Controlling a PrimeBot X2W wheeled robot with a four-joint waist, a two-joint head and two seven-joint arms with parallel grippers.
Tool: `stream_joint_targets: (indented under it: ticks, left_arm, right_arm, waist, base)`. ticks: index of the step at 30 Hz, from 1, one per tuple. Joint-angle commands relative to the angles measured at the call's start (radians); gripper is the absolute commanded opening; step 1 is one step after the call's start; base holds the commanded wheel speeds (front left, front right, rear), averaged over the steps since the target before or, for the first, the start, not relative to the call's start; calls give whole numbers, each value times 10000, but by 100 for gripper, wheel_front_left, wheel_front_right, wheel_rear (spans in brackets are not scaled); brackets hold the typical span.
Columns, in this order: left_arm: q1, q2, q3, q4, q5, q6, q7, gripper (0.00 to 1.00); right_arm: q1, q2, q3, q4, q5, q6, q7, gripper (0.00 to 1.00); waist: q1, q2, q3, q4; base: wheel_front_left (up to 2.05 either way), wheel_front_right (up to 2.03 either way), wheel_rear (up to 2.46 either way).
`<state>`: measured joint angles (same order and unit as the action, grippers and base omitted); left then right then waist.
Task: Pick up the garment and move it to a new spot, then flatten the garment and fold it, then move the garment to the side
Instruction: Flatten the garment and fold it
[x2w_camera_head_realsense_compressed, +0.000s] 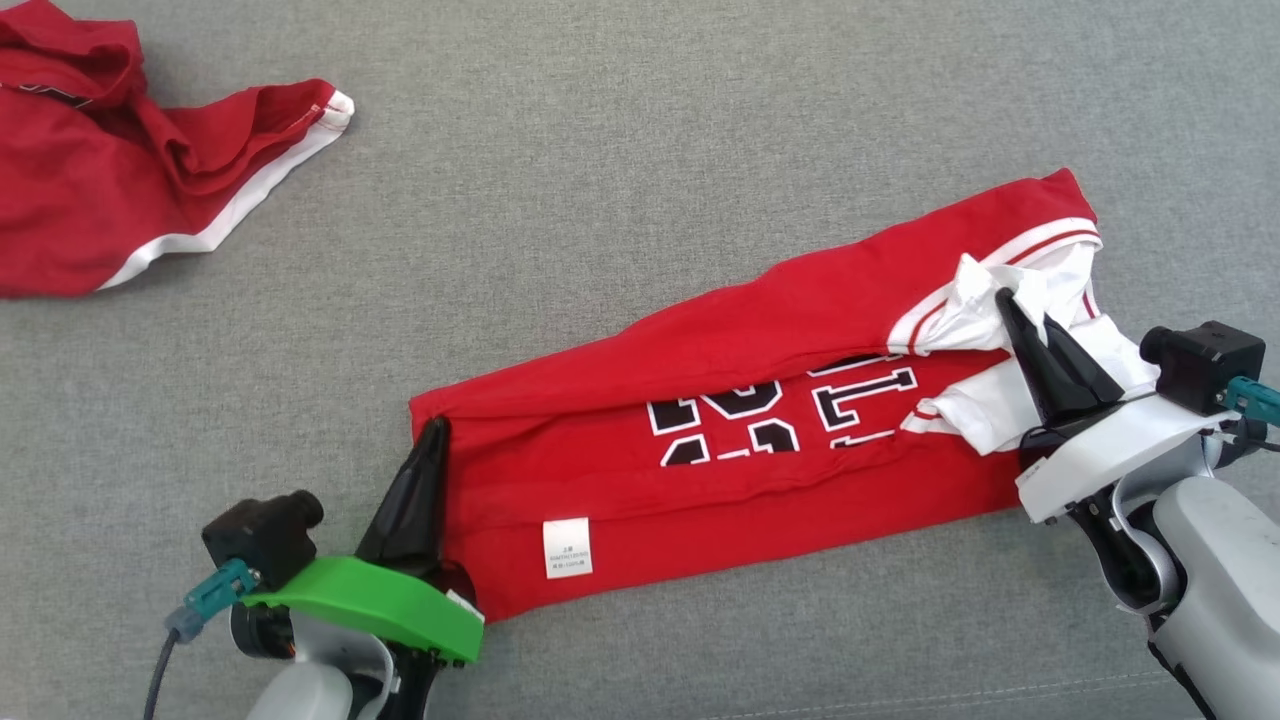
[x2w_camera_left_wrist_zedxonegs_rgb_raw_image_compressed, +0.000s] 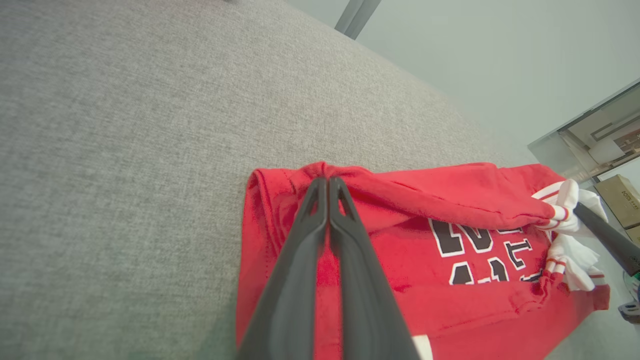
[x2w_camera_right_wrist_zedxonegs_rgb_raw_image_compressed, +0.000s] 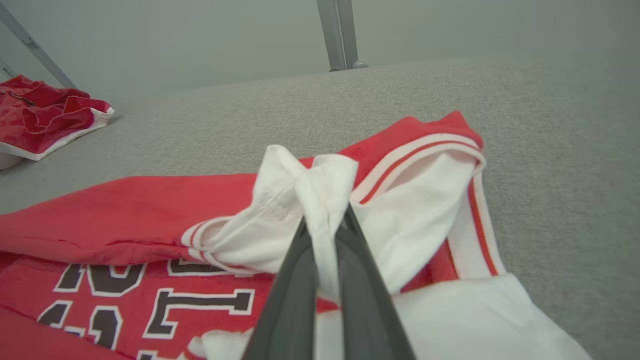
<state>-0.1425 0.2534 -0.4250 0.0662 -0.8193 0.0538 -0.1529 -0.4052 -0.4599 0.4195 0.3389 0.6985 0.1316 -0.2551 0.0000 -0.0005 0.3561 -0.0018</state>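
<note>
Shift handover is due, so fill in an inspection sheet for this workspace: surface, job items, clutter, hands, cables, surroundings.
Surface: grey fabric surface, no stains seen.
Job's things: red jersey, folded lengthwise, with black lettering and a white care label facing up and white trim bunched at its right end.
Clutter: second red garment, crumpled at the far left.
Hands: left hand shut on the jersey's red left end; right hand shut on its white trim.
Cables: grey cable at the left wrist; teal plug at the right wrist.
Surroundings: metal post beyond the surface; cardboard box.
</note>
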Motion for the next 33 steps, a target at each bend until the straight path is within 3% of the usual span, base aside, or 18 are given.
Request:
stream_joint_targets:
  ticks: [1, 2, 3, 4, 5, 12, 18, 26, 33]
  left_arm:
    - [218, -8, -57, 66, -1, -28, -53, 1]
    - [272, 46, -122, 146, 122, -8, -74, 14]
    - [336, 86, -194, 230, 252, 58, -131, 40]
    - [424, 80, -279, 323, 337, 75, -147, 67]
    - [553, 27, -380, 416, 377, 82, -160, 100]
    - [1102, -184, -2, 498, 714, 534, -898, 100]
    - [1716, -774, 1362, -662, 2564, 949, -1112, 100]
    - [1948, -1773, 2188, -1073, 4223, 301, -1121, 100]
    - [2365, -2005, 2854, -1276, 4862, -52, -1121, 100]
  right_arm:
    - [141, -15, -102, 133, -263, -16, -50, 28]
    - [150, 47, -185, 233, -425, -16, -72, 82]
    - [183, 135, -219, 330, -560, -16, -84, 100]
    - [221, 193, -243, 406, -680, -16, -87, 100]
    - [278, 222, -279, 451, -747, -16, -97, 100]
    - [844, -116, -1096, 27, -458, -18, -96, 100]
    - [711, -200, -2543, -115, -584, -13, 525, 100]
    - [294, 275, -2620, 1016, -1605, -15, 1810, 100]
    - [562, 452, -2899, 1744, -1976, -15, 1838, 100]
  waist:
    - [0, 5, -22, -49]
    - [0, 5, -33, -73]
    - [0, 5, -51, -88]
    - [0, 5, -75, -96]
    - [0, 5, -113, -100]
    - [0, 5, -336, -11]
    - [0, 5, -403, 7]
    - [0, 5, -198, 375]
    - [0, 5, -107, 570]
  base:
    - [0, 0, 0]
    - [0, 0, 0]
    - [0, 0, 0]
    - [0, 0, 0]
    - [0, 0, 0]
    - [0, 0, 0]
    - [0, 0, 0]
    - [0, 0, 0]
    - [0, 0, 0]
